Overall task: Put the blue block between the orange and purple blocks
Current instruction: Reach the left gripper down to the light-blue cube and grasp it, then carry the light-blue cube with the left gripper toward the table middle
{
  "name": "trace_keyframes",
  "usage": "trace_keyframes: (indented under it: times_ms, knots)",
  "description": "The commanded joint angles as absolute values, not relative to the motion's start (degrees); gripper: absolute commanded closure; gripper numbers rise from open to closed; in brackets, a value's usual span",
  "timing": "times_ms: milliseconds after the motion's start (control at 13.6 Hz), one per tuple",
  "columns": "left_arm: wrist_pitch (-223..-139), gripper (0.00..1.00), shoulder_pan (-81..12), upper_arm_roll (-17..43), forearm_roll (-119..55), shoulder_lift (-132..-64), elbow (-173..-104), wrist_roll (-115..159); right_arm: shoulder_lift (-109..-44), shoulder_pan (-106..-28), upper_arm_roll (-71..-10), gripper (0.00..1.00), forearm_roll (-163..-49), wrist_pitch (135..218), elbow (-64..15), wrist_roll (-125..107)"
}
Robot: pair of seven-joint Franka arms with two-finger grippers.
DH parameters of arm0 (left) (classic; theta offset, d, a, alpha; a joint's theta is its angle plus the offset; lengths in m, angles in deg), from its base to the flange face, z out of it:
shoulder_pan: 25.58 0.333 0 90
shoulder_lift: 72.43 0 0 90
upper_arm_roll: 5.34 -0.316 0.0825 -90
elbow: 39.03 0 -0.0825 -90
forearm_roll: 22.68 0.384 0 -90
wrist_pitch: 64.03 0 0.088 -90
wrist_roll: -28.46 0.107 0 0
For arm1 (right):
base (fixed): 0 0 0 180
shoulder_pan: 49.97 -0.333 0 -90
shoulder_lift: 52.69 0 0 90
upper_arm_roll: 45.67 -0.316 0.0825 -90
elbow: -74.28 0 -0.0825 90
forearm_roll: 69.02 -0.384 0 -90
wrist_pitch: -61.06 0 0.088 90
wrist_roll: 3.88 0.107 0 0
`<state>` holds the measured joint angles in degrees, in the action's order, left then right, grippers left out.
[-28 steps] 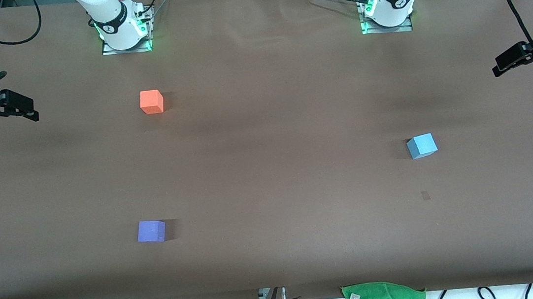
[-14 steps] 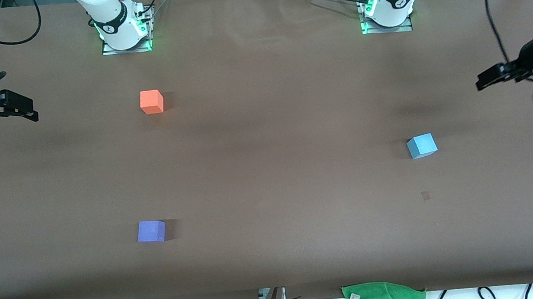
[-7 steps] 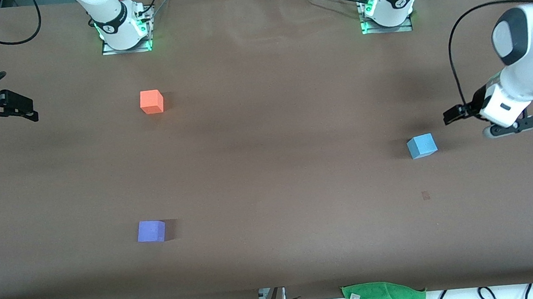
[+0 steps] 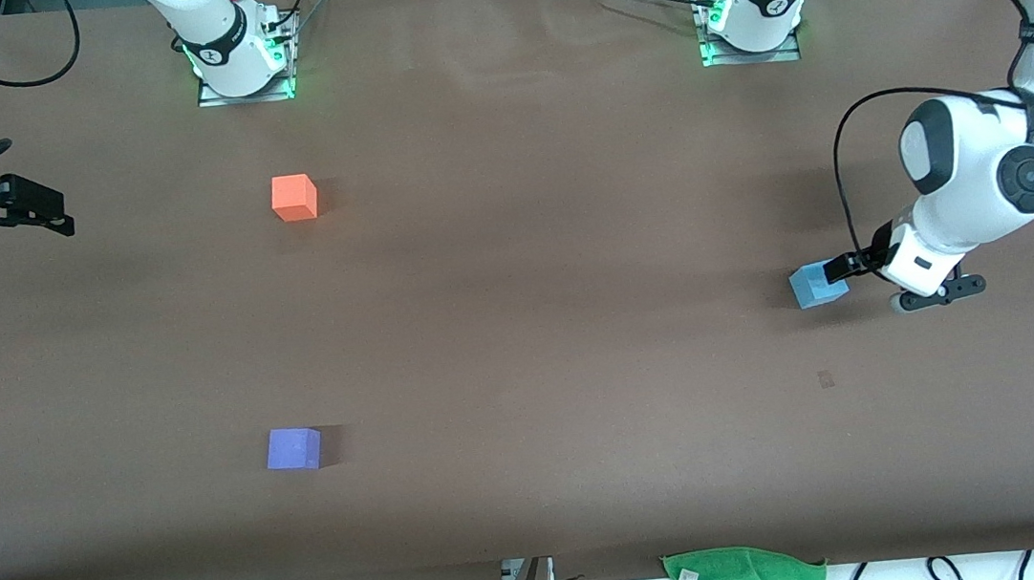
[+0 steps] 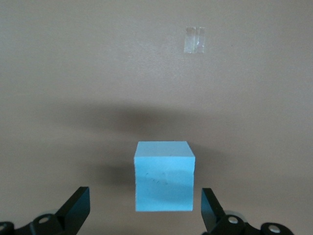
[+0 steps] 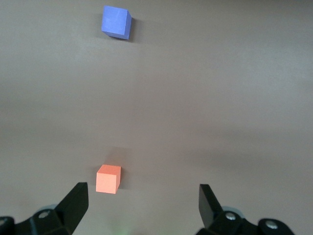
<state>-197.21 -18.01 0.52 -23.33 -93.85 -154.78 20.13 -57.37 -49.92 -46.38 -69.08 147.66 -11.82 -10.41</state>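
Observation:
The blue block (image 4: 817,284) sits on the brown table toward the left arm's end. My left gripper (image 4: 846,267) is still above the block and open. In the left wrist view the block (image 5: 165,176) stands partly between the two fingertips, untouched, with a gap on each side of my left gripper (image 5: 143,208). The orange block (image 4: 294,198) lies toward the right arm's end, near that arm's base. The purple block (image 4: 294,449) lies nearer the front camera. My right gripper (image 4: 55,212) waits open at the table's end; its wrist view (image 6: 143,205) shows the orange block (image 6: 108,179) and the purple block (image 6: 116,22).
A green cloth (image 4: 747,578) lies at the table's front edge. A small patch of tape (image 4: 825,380) is stuck on the table, nearer the front camera than the blue block; it also shows in the left wrist view (image 5: 195,39). Cables run along the front edge.
My left arm has swung in from the table's end and come down toward the blue block. The blocks and the right arm have not moved.

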Motion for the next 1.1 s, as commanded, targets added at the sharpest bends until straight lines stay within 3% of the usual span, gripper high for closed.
trace_keyframes:
  times_ms: [0, 1027]
  knots:
    - [-198.8, 0.0, -19.9, 0.3, -23.9, -95.5, -154.3, 18.5, -58.0, -49.4, -46.5, 0.0, -69.1, 147.2, -10.5, -11.4]
    - [-204.0, 0.0, -20.2, 0.3, -18.7, -99.1, -156.7, 19.0, -58.0, -49.4, -46.4, 0.0, -69.4, 147.2, -10.5, -11.4]
